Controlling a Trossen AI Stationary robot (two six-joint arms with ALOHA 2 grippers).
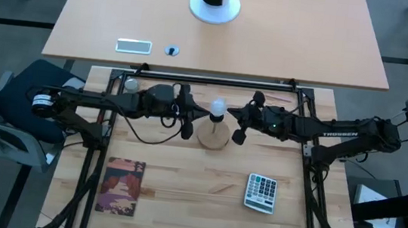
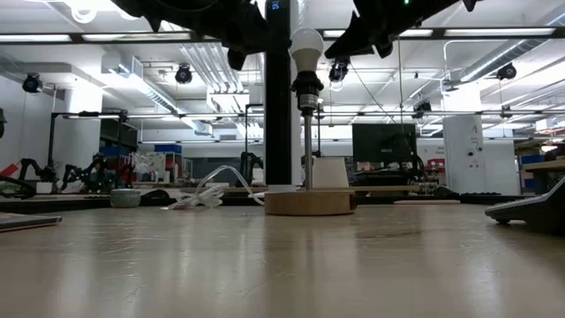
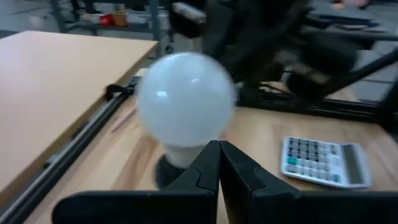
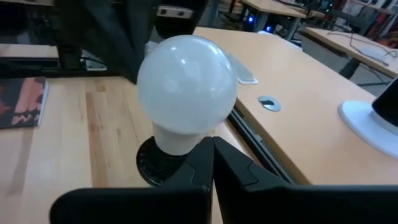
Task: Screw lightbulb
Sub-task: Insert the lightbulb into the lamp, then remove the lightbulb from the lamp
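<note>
Lightbulb (image 1: 218, 106), frosted white and round, sits upright in a dark socket atop a thin metal post that rises from a round pale wooden base (image 1: 212, 135) near the middle of the light wooden slatted table (image 1: 180, 195). Two dark arms reach in toward it from either side. The left gripper (image 1: 187, 115) lies just to the bulb's left, its fingers pressed together and holding nothing; in its wrist view the bulb fills the space right beyond the closed fingertips, near but apart. The right gripper (image 1: 242, 120) lies just to the bulb's right, likewise fully closed and empty, its joined fingertips pointing at the bulb's neck and socket without touching. On the table's near side lie a book with a red patterned cover (image 1: 120, 186), to the left, and a grey calculator (image 1: 260, 192), to the right.
</note>
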